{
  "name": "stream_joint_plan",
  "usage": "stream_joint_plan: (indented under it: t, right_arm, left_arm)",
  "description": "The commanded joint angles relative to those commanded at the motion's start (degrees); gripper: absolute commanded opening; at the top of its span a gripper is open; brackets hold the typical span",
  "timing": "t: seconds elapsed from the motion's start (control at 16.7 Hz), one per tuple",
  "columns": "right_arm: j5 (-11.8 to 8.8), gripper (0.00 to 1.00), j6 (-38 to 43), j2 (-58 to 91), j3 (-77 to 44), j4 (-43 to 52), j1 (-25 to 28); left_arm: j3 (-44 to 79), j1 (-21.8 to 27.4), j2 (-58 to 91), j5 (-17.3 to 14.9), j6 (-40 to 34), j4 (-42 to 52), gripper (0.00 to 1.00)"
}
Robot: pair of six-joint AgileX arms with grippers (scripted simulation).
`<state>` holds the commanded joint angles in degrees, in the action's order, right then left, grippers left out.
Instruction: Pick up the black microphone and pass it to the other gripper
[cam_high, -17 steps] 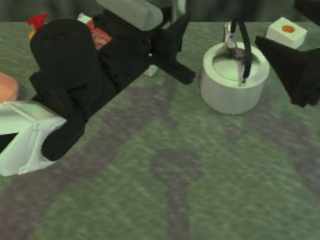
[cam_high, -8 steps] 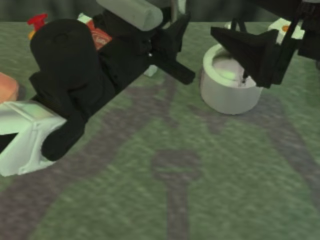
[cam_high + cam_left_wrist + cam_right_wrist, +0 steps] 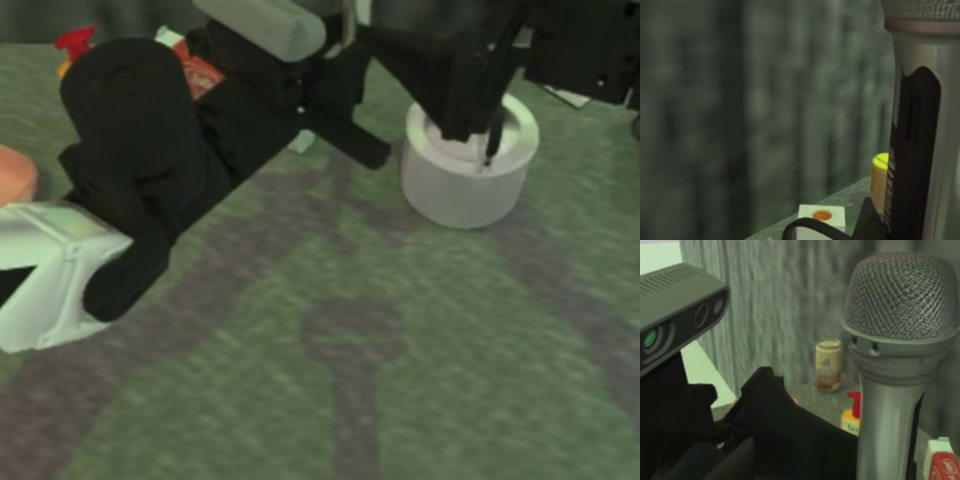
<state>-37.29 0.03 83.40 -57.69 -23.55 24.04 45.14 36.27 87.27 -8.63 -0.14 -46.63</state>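
The black microphone [image 3: 922, 125] stands upright close in the left wrist view, silver mesh head on top and a dark strip down its grey handle. The right wrist view shows it too, the black microphone [image 3: 895, 340] rising beside the left arm's dark fingers. In the top view only a thin sliver of it shows at the back edge. My left gripper [image 3: 350, 85] is held high at the back middle, shut on the microphone's handle. My right gripper [image 3: 420, 70] hangs open over the white pot, its tip close to the left gripper.
A white round pot [image 3: 465, 185] with a black arched handle [image 3: 495, 100] stands at the back right. Behind it are a white cube with an orange dot [image 3: 822, 215] and a yellow-capped bottle [image 3: 880, 175]. A red-capped bottle [image 3: 72, 42] and a red-labelled box [image 3: 200, 70] stand at the back left.
My right arm has swung leftward from the back right corner, across the pot, up to the left gripper. The left arm and the microphone have stayed still.
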Motion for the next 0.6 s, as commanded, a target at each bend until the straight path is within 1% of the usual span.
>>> stream_joint_plan:
  t: [0.18,0.3,0.36,0.54,0.6]
  right_arm:
    - [4.1,1.0,0.2,6.5,-5.4,-1.1,3.9]
    - [5.9,1.0,0.3,9.2,-7.7,-1.5,5.7]
    - [6.3,1.0,0.3,9.8,-8.2,-1.6,6.1]
    - [6.3,1.0,0.3,9.8,-8.2,-1.6,6.1]
    - [6.3,0.92,0.3,9.8,-8.2,-1.6,6.1]
  left_arm:
    - [0.0,0.0,0.0,0.0,0.0,0.0,0.0]
    - [0.0,0.0,0.0,0.0,0.0,0.0,0.0]
    - [0.0,0.0,0.0,0.0,0.0,0.0,0.0]
    - [0.0,0.0,0.0,0.0,0.0,0.0,0.0]
    - [0.0,0.0,0.0,0.0,0.0,0.0,0.0]
